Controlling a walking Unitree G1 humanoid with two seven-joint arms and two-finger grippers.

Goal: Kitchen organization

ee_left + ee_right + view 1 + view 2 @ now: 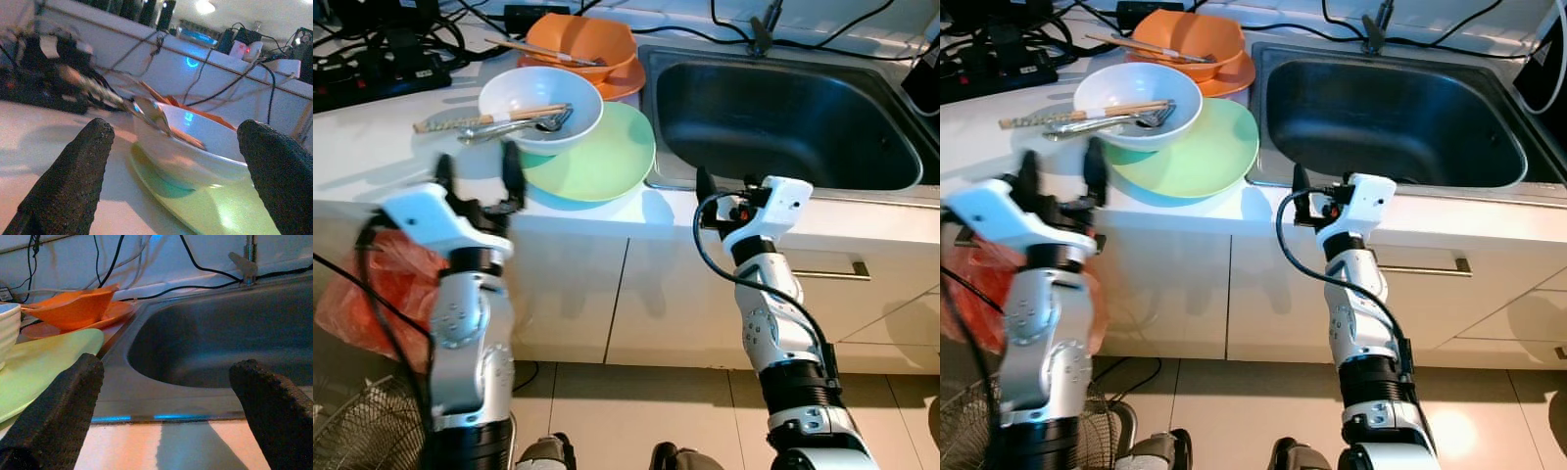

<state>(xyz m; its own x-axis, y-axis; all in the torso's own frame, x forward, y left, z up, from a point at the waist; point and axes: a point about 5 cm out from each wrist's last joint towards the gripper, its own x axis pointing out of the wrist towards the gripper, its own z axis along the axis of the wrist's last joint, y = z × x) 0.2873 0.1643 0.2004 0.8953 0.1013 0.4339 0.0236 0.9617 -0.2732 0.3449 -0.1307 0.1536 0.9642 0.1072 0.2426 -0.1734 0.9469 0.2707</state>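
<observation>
Nothing is yet being moved: both the left claw [480, 181] and right claw [166, 396] are being held released, while the bowl [540, 108] is being left at upper left on the bench [372, 157], sink [783, 108] bare.

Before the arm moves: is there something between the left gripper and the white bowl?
Nothing visible. The left gripper is open at the counter edge, and the white bowl sits straight ahead on the green plate, bare counter between.
</observation>
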